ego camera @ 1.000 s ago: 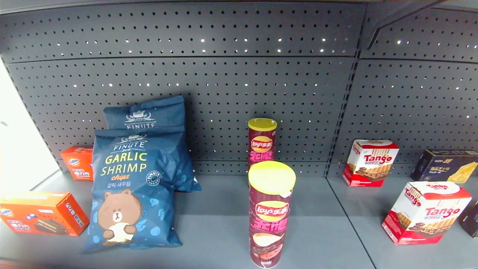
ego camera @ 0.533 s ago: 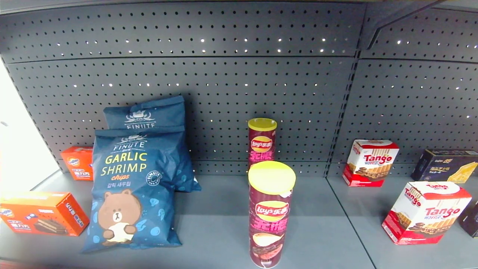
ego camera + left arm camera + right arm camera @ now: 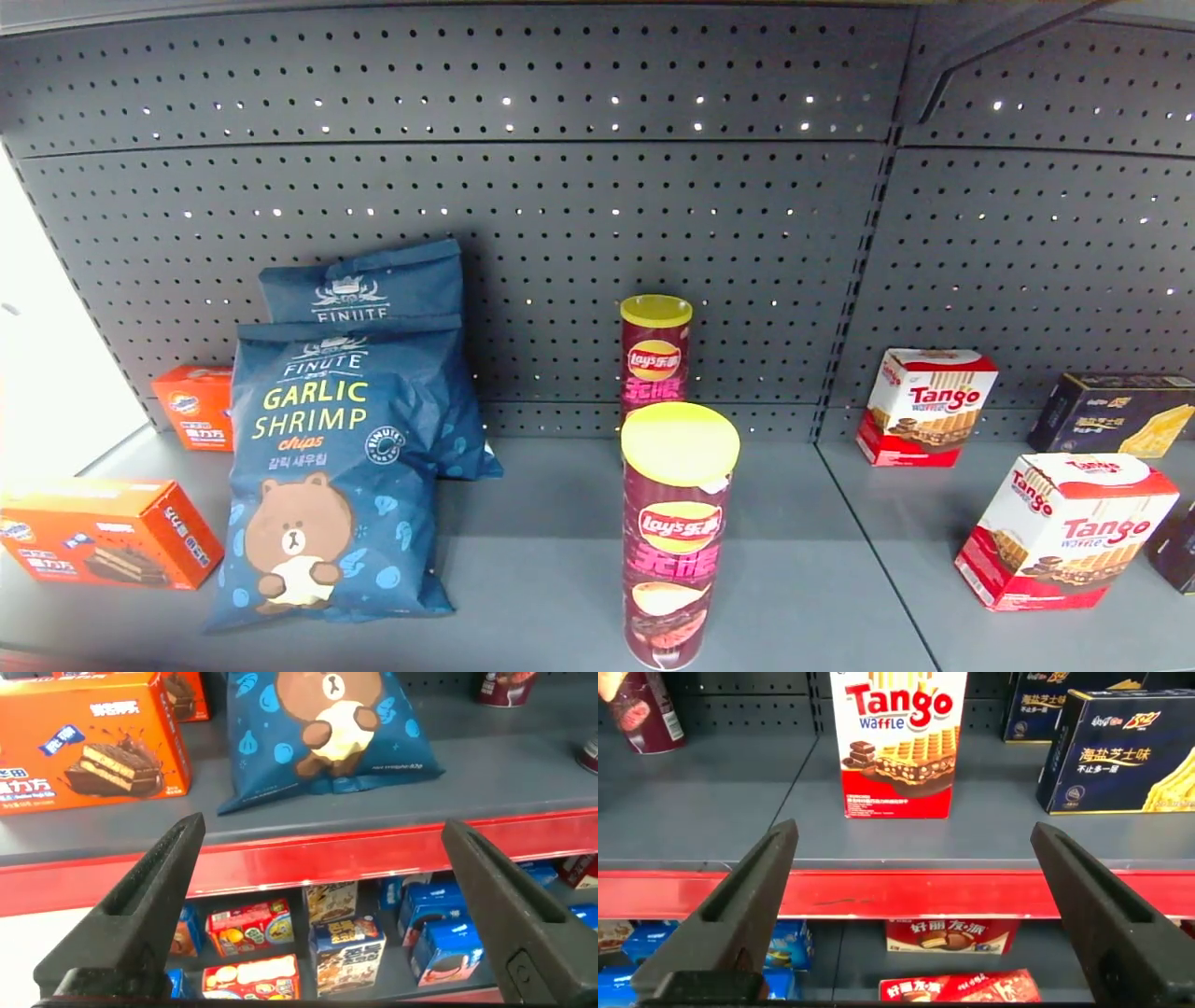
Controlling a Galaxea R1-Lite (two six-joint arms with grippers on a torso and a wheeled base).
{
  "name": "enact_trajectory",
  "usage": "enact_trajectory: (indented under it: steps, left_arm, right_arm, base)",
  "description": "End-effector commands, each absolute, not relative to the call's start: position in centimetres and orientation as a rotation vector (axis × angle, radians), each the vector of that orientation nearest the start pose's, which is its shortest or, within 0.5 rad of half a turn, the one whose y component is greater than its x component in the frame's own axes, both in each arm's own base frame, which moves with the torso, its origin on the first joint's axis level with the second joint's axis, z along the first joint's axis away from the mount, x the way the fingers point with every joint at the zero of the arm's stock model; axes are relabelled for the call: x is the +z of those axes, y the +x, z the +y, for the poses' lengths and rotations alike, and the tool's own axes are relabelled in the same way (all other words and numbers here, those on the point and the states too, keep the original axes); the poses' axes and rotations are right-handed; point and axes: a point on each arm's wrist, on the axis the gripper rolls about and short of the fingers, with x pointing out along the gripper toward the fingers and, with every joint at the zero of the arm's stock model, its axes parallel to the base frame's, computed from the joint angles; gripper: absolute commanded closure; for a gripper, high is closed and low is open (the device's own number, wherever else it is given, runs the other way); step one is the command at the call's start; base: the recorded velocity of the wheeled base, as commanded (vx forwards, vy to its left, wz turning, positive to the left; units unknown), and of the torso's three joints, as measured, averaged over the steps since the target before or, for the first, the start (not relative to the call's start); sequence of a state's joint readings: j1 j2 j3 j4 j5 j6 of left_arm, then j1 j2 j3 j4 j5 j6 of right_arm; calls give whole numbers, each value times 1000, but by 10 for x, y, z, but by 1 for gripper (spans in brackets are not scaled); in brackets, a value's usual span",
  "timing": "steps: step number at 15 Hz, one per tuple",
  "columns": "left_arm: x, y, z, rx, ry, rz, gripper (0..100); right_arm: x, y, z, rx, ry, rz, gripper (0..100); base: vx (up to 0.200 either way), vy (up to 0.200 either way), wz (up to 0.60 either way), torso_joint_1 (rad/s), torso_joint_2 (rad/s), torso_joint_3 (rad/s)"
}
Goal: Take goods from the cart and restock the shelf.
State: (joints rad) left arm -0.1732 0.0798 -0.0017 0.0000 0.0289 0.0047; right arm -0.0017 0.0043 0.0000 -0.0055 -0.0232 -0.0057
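- Left gripper (image 3: 322, 826) and right gripper (image 3: 915, 831), both spread wide and empty, just before the red front edge (image 3: 308, 863) of the shelf (image 3: 541, 560).
- Front row on the shelf, left to right: orange box (image 3: 103, 532), blue chip bag (image 3: 331, 467), chip can (image 3: 677, 532), wafer box (image 3: 1064, 532).
- Behind: second bag (image 3: 364, 285), second can (image 3: 655, 355), second wafer box (image 3: 924, 406), near the pegboard wall (image 3: 560, 215).

The gray shelf (image 3: 560, 560) has a perforated back panel (image 3: 560, 215) behind it. At the robot's left lie a front orange box (image 3: 103, 532) and a rear orange box (image 3: 193, 406). Beside them stands a front blue bag (image 3: 327, 476), with a rear blue bag (image 3: 373, 285) just behind it. In the middle a front can (image 3: 677, 532) stands upright before a rear can (image 3: 655, 355). On the right stand a front waffle box (image 3: 1064, 532), a rear waffle box (image 3: 926, 406) and a dark box (image 3: 1111, 411).
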Motion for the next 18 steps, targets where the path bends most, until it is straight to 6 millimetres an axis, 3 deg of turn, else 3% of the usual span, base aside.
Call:
enact_trajectory:
  steps: [1, 18]
  left_arm:
    - [78, -16, 3, -146, 14, 81, 0]
    - [78, -16, 4, -143, 8, 81, 0]
  right_arm:
    - [76, -22, 0, -25, -6, -1, 0]
    - [76, -22, 0, -25, -6, -1, 0]
  base:
    - [-200, 0, 0, 2, 2, 2]
    - [-12, 0, 0, 0, 0, 0]
